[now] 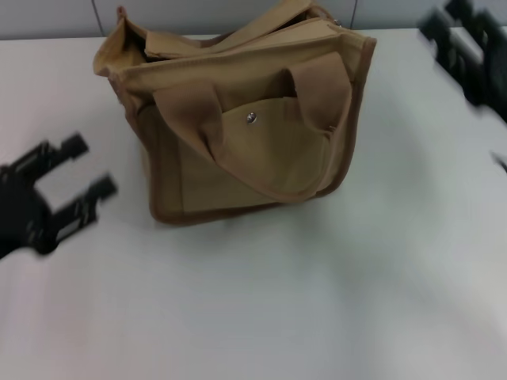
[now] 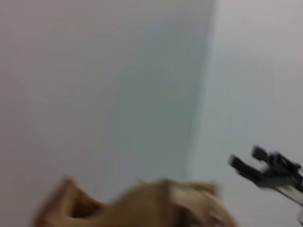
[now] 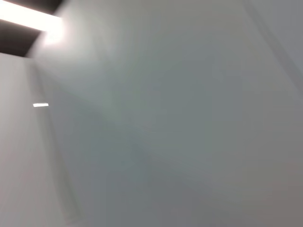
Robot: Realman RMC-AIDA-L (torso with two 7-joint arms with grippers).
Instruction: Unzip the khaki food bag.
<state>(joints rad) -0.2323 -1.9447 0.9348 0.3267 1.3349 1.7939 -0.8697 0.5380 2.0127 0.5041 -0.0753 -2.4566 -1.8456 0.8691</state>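
Nearest to us, by the left edge of the tabletop (image 1: 261,317), our left gripper (image 1: 89,168) hangs with its two black fingers spread apart and nothing between them, short of the khaki food bag (image 1: 238,127) and not touching it. Our right gripper (image 1: 467,47) sits out toward the far right corner, well apart from the bag; it is too smeared for us to tell how its fingers are set. We see the bag standing upright toward the far edge, a little left of the middle, its pocket face with the metal snap (image 1: 251,117) turned toward us and one wide strap handle (image 1: 317,87) drooping down over that face. We judge it soft and light: the canvas sags and folds along the top, so it would likely slide or crumple under a one-sided pull. We cannot pick out the zipper pull among the folds along the top. We would steady the bag by its trimmed end or a handle with one gripper, then pinch the pull with the other and draw it along the zipper line.
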